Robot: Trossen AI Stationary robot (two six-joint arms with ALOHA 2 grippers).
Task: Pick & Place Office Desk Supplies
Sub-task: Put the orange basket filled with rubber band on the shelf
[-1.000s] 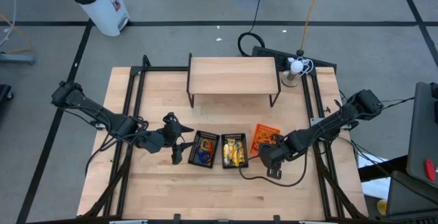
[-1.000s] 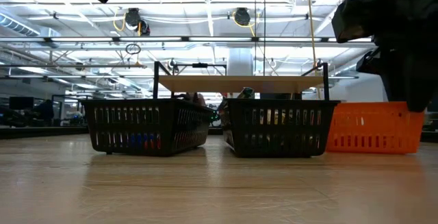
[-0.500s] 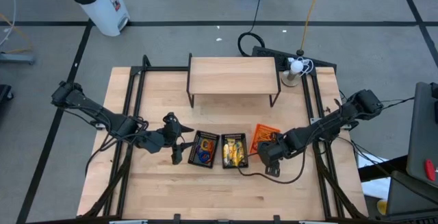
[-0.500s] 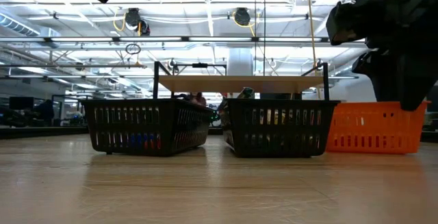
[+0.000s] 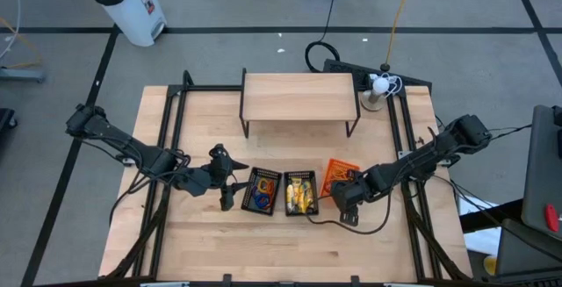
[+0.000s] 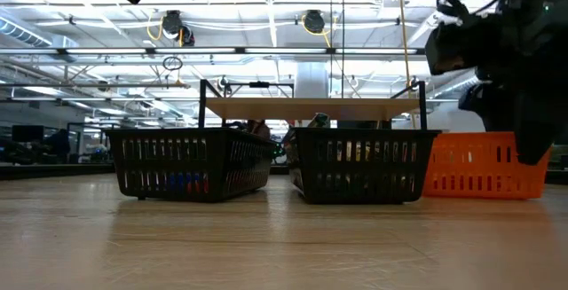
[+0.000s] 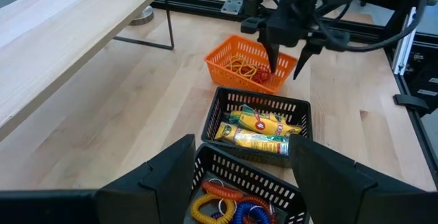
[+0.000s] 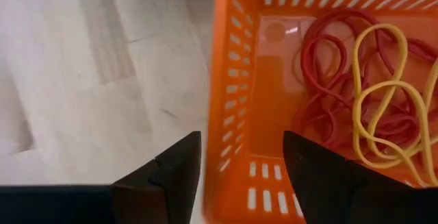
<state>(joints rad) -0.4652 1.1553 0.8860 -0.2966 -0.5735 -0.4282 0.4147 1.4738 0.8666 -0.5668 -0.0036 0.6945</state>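
Spread apart and holding nothing, my right gripper (image 8: pixel 236 176) is hanging over the near wall of the orange basket (image 8: pixel 236 80), which is still carrying red and yellow rubber bands (image 8: pixel 356 101). My left gripper (image 7: pixel 239 176) is also standing open and empty above the black basket of coiled bands (image 7: pixel 229 207). Beside that one, the second black basket (image 7: pixel 301 111) is holding yellow-gold pieces (image 7: pixel 263 131). I am judging the sorting as done, with the orange basket left to straighten.

We see right gripper (image 7: pixel 284 63) shift slightly toward the orange basket (image 5: pixel 338 175), its jaws spreading wider.
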